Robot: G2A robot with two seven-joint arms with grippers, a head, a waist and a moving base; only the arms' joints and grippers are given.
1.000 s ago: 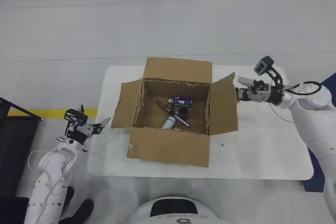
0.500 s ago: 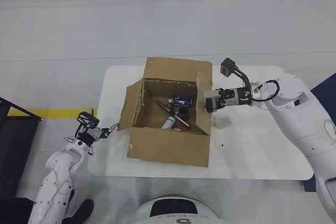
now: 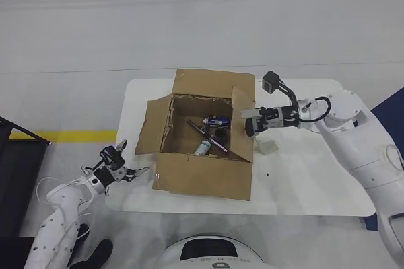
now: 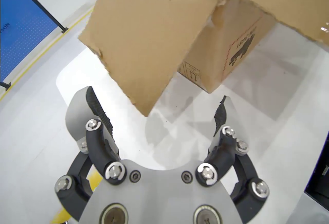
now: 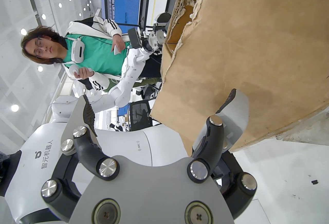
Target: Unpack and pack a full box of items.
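An open cardboard box (image 3: pixel 202 176) stands mid-table. Inside lie a blue and white can (image 3: pixel 219 121), a black cup (image 3: pixel 220 136), a brown stick (image 3: pixel 196 126) and a white bottle (image 3: pixel 203 146). My right gripper (image 3: pixel 250 124) is open at the box's right flap (image 3: pixel 241 111), which leans inward over the box. In the right wrist view the right gripper (image 5: pixel 159 109) straddles that flap's (image 5: pixel 244 42) lower corner, one finger against the cardboard. My left gripper (image 3: pixel 135 159) is open just off the box's front left corner. In the left wrist view the left gripper (image 4: pixel 159 112) faces the left flap (image 4: pixel 144 42).
The white table (image 3: pixel 310 181) has bare room right of the box, with a small dark speck (image 3: pixel 266 175) on it. A black rack (image 3: pixel 7 155) stands on the floor to the left, beside a yellow floor line (image 3: pixel 60 136).
My right gripper came in from the far right to the right flap and pushed it from leaning outward to leaning inward over the box. My left arm moved nearer the box's front left corner.
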